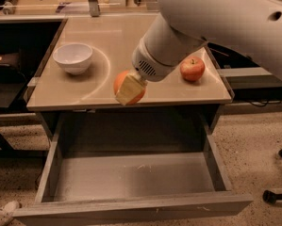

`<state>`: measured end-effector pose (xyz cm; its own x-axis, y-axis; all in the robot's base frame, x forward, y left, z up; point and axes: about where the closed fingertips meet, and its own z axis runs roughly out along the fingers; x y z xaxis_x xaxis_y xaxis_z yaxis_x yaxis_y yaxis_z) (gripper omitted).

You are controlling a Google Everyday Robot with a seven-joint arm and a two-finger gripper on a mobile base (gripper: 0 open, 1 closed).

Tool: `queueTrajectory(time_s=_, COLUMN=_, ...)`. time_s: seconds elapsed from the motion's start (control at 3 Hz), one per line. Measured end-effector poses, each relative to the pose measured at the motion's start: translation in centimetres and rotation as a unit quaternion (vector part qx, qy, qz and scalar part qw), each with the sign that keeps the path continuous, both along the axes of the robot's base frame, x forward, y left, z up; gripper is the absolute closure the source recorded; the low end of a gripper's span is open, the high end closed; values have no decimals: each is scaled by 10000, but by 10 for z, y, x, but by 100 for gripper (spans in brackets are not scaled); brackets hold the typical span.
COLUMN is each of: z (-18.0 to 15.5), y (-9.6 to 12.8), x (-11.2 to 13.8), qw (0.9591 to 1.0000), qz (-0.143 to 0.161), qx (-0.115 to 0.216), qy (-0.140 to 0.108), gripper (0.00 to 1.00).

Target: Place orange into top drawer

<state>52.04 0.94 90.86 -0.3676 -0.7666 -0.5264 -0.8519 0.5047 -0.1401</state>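
Note:
The orange (122,81) is round and plain orange, held in my gripper (129,89) at the front edge of the tan counter (112,36). The pale finger (127,90) covers its front; the jaws are shut on it. My white arm comes down from the upper right. The top drawer (131,178), wide, shallow and grey, stands pulled open below the counter, with nothing in it. The orange hangs above the counter's front edge, just behind the drawer's back part.
A white bowl (73,57) sits on the counter's left. A red-yellow apple (192,68) with a stem sits at the right, beside my arm. Dark shelving stands at the left. Chair casters (275,196) rest on the speckled floor at the right.

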Motion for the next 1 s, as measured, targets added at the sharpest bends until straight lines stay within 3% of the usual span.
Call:
queueTrajectory(time_s=0.33, z=-4, y=-3, x=-11, qw=9999, qz=-103, qx=-30, qy=58, gripper=100)
queueTrajectory(time_s=0.67, z=-40, y=-10, x=-46, qw=9973, qz=-448, qx=137, qy=563, gripper=100)
queueTrajectory(time_s=1.0, z=-107, y=-20, x=-78, qw=9902, qz=-694, qx=265, qy=1180, gripper=100)
